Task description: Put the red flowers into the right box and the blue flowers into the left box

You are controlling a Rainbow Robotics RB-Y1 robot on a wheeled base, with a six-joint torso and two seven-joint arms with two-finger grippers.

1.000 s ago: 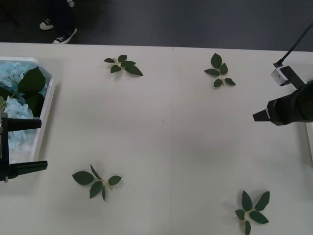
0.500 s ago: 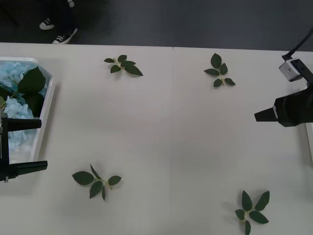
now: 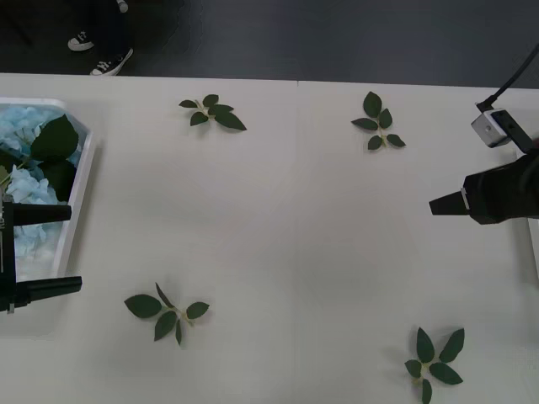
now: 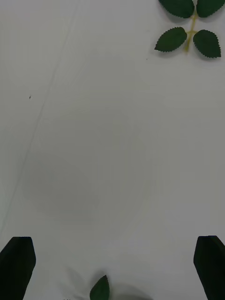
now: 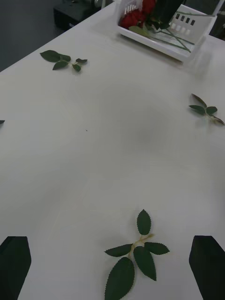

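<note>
- The left tool (image 3: 25,252) is held where it was half a second ago, over the near end of the left box (image 3: 78,198), with its two black fingers spread apart and nothing between them.
- The right tool (image 3: 445,204) has been shifted slightly toward the middle of the table (image 3: 295,244) since the earlier frame; its grey camera block has come lower and leftward. In the right wrist view its two fingers are seen wide apart at the corners, over bare table, clamped on nothing.
- The four leaf sprigs are unchanged — one near the left tool (image 3: 167,311), one at the near right (image 3: 436,360), two toward the far edge (image 3: 212,111) (image 3: 377,123).
- The blue flowers (image 3: 24,181) are lying in the left box, just beyond and partly under the left tool, with broad dark leaves on top of them.
- The right box (image 5: 161,28) is seen in the left wrist view far across the table — the red flowers (image 5: 136,16) are lying in it, stems trailing over the rim, well apart from the left tool. In the front view only its thin rim (image 3: 533,252) is shown, beside the right tool.
</note>
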